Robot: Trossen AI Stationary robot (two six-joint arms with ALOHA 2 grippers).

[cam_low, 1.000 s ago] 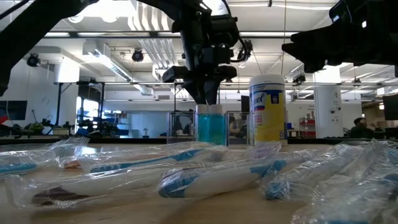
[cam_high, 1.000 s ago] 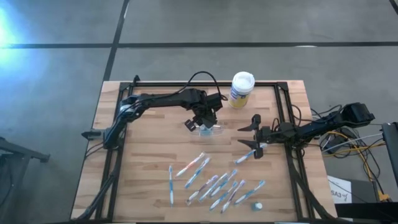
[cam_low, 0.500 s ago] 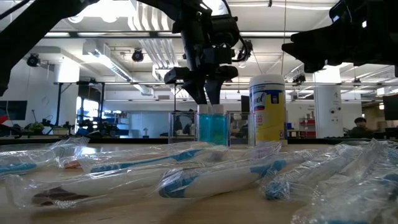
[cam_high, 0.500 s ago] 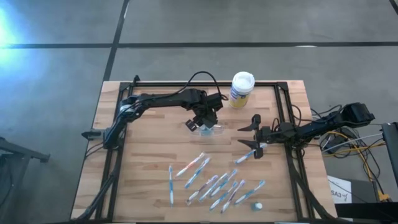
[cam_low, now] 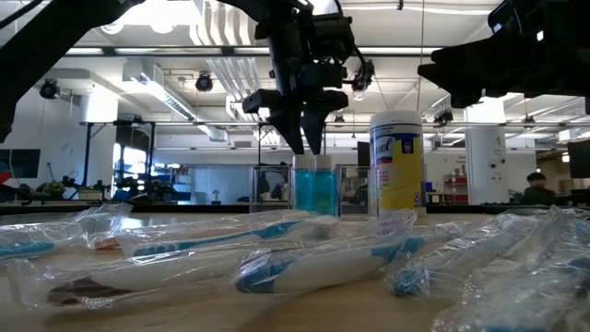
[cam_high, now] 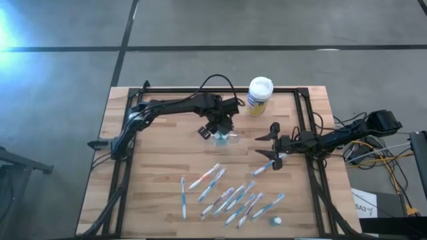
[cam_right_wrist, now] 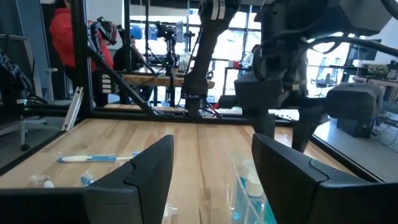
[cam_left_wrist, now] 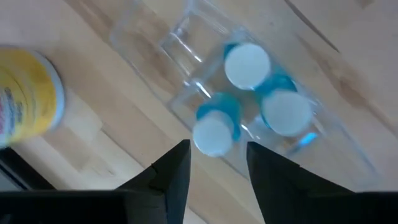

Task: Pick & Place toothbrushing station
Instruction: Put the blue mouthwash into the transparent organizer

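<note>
The small clear holder [cam_high: 225, 139] of the toothbrushing station stands on the wooden table near its middle. Three teal tubes with white caps [cam_left_wrist: 247, 65] stand upright in the middle of it. My left gripper [cam_left_wrist: 214, 168] hangs open just above them, pointing steeply down, with one tube [cam_left_wrist: 211, 134] below the gap between its fingers. In the low view the fingertips [cam_low: 297, 138] end a little above the holder [cam_low: 318, 189]. Several wrapped toothbrushes [cam_high: 227, 193] lie on the table nearer the front. My right gripper [cam_high: 265, 145] waits open and level at the table's right.
A white-lidded canister with a yellow label [cam_high: 259, 95] stands behind the holder to the right. One loose small tube [cam_high: 275, 220] lies near the front edge. A wrapped toothbrush [cam_high: 270, 163] lies beside my right gripper. People show in the room behind.
My left gripper has opened over the holder: in the low view its fingertips met at a point over the tubes a second ago and now stand apart. The tube below it stays upright in the holder.
</note>
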